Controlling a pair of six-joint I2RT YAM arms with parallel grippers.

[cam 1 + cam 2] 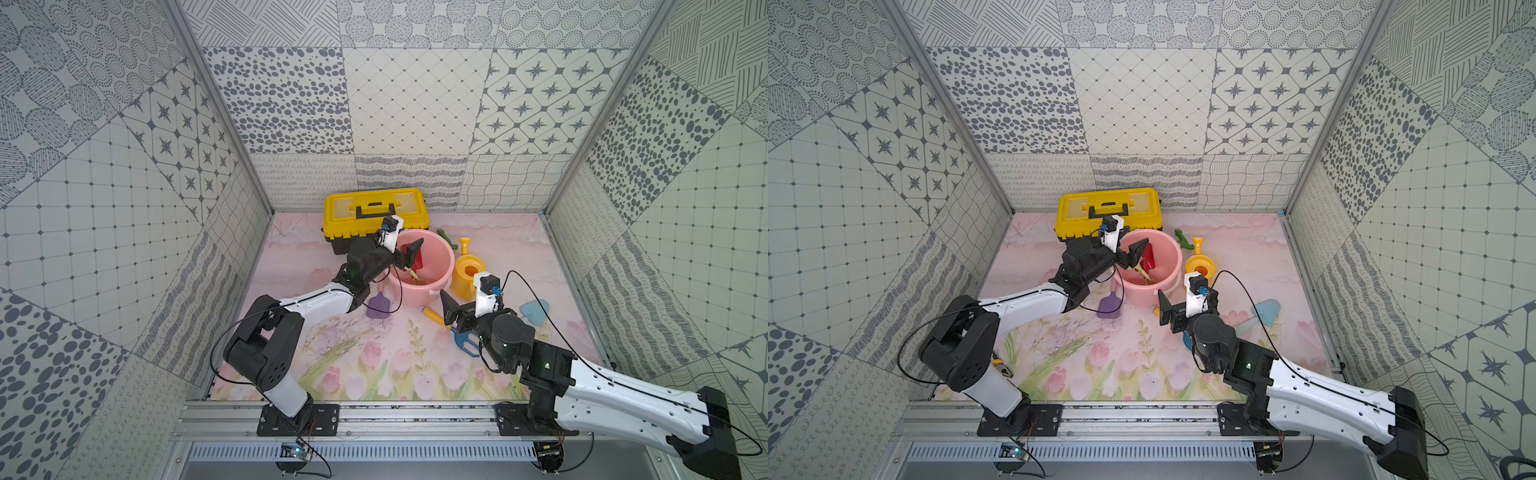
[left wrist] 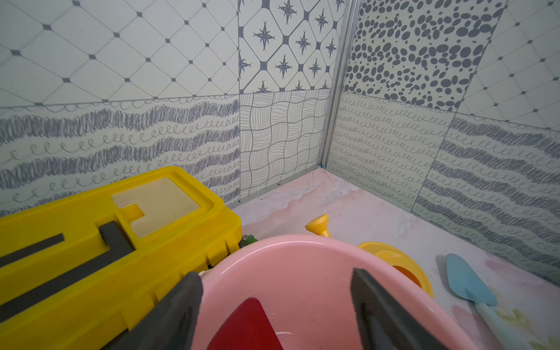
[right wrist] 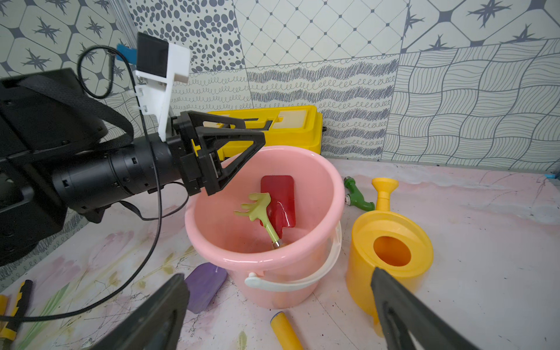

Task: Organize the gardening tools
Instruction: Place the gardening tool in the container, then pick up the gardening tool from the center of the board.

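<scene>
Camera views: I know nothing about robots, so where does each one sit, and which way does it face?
Top view: overhead, looking down onto the floral tabletop; left arm and right arm both show.
Top view: same camera head, nearly identical look; left gripper over the pink bucket.
Left wrist: on the left arm, looking past its open fingers into the bucket at the red spade.
Right wrist: on the right arm, facing the bucket and yellow watering can; open right gripper frames it.
Shared: both wrist views show bucket, spade, watering can.

Bright, even, diffuse light throughout; shadows are soft and faint. Wrist views bend at the edges, with nearby foreground parts blurred.
</scene>
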